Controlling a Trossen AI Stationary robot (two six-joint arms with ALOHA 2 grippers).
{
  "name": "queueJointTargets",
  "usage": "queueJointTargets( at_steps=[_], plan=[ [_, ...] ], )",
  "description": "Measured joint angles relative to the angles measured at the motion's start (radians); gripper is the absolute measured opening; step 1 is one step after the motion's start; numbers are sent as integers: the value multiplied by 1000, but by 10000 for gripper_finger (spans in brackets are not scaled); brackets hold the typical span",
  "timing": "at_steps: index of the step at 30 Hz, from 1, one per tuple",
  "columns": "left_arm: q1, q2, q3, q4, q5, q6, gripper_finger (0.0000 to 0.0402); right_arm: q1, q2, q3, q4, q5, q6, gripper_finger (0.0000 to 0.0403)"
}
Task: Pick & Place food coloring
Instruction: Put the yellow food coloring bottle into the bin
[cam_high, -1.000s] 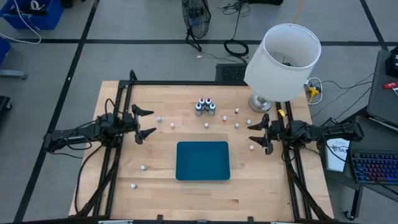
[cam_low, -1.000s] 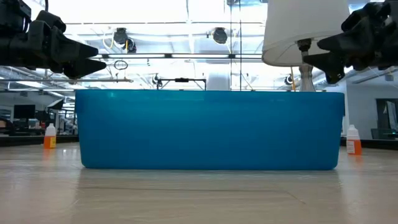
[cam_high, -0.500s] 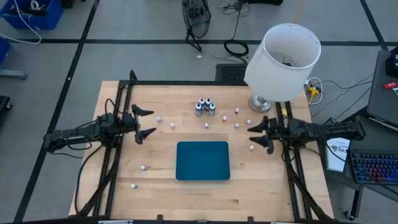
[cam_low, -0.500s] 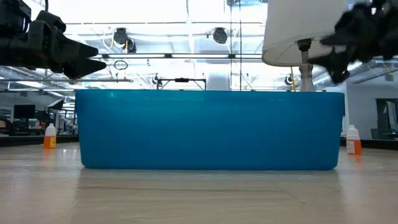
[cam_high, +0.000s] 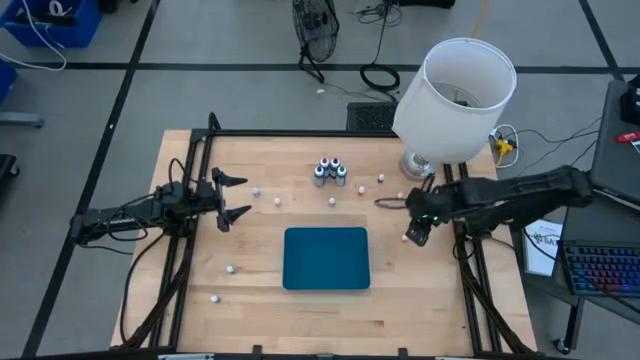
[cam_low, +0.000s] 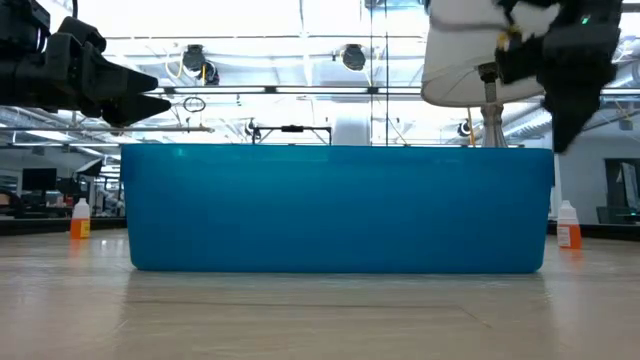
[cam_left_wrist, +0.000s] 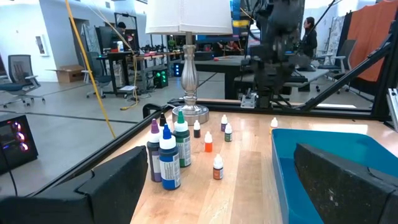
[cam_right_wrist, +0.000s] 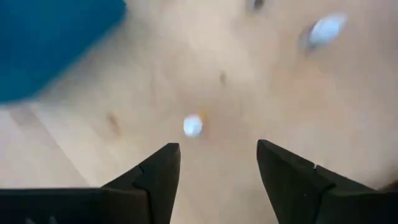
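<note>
Two arms, one change. My left gripper (cam_high: 232, 198) hasn't moved: it hovers at 10 o'clock off the teal tray (cam_high: 325, 257), fingers spread wide, holding nothing.

The food coloring (cam_high: 330, 171), a tight upright cluster, stands on the table at 12 o'clock from the tray, untouched. The tray shows nothing inside from above.

My right gripper (cam_right_wrist: 217, 152) is the news. A second ago it sat level at 3 o'clock, near the lamp (cam_high: 455, 90). Now it has swung in toward the tray's 2 o'clock corner and pitched down. Fingers are parted at a middling gap and have been narrowing; nothing is in them. A small white-capped bottle (cam_right_wrist: 193, 126) sits just ahead of the gap.

My read: a first pick is starting on this stray, not the cluster.
</note>
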Motion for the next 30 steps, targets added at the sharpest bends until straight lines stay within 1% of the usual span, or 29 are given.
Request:
queueJointTargets(
  at_steps=[2, 5, 7, 12, 18, 24, 30],
  plan=[
    [0, 0, 0, 0, 0, 0, 399, 0, 85, 0, -1, -60, 16, 201],
    [0, 0, 0, 0, 0, 0, 399, 0, 172, 0, 19, -99, 31, 201],
    [0, 0, 0, 0, 0, 0, 399, 0, 216, 0, 31, -88, 31, 201],
    [0, 0, 0, 0, 0, 0, 399, 0, 277, 0, 70, -22, 35, 201],
    [0, 0, 0, 0, 0, 0, 399, 0, 327, -27, 102, 6, 39, 201],
    [0, 0, 0, 0, 0, 0, 399, 0, 333, -77, 217, 6, 39, 201],
    [0, 0, 0, 0, 0, 0, 399, 0, 333, -84, 213, 2, 43, 201]
  ],
)
